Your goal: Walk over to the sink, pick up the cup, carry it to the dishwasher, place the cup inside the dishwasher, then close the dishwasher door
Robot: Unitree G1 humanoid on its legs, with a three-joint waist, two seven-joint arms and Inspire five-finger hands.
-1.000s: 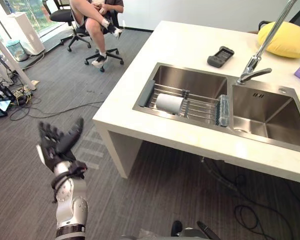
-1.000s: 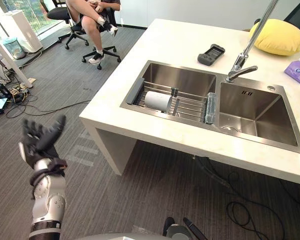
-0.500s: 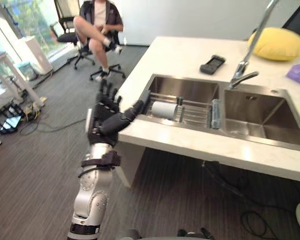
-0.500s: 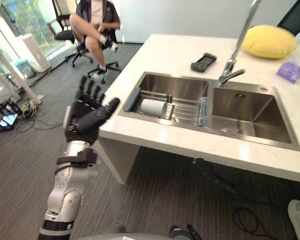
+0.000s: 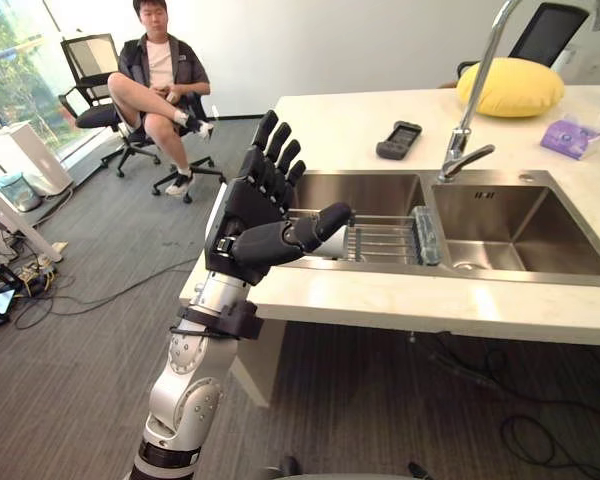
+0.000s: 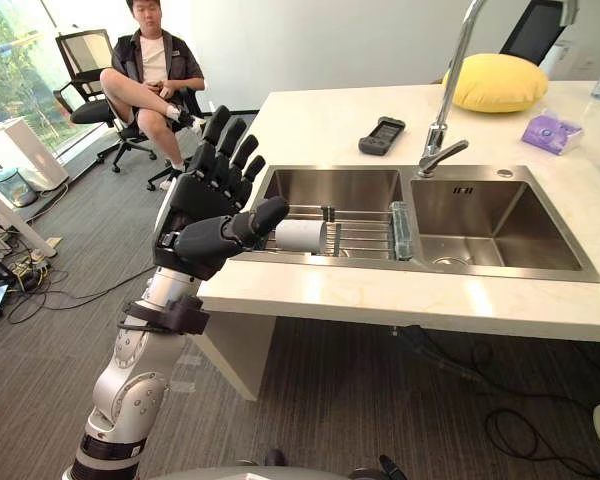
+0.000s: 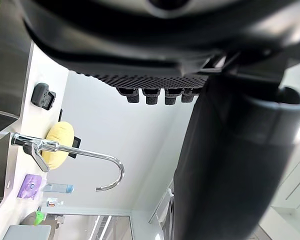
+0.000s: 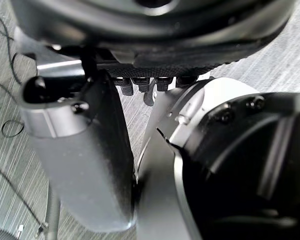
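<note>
Presently left hand (image 6: pixel 205 205), spread empty, hovers by counter (image 6: pixel 380 290) edge, cup (image 6: pixel 300 236) beyond.

- Sink (image 6: pixel 485 215): brushed metal, dull sheen.
- Tap (image 6: pixel 437 135): polished metal (brighter than the sink).
- Countertop (image 6: pixel 310 120): smooth, pale, faintly glossy.
- Floor (image 6: pixel 50 330): grey ribbed carpet, matt.
- Left hand (image 6: pixel 205 215): matt dark plastic.

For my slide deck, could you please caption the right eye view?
Open dark left hand raised near the white cylindrical cup lying in the stainless-steel sink.
</note>
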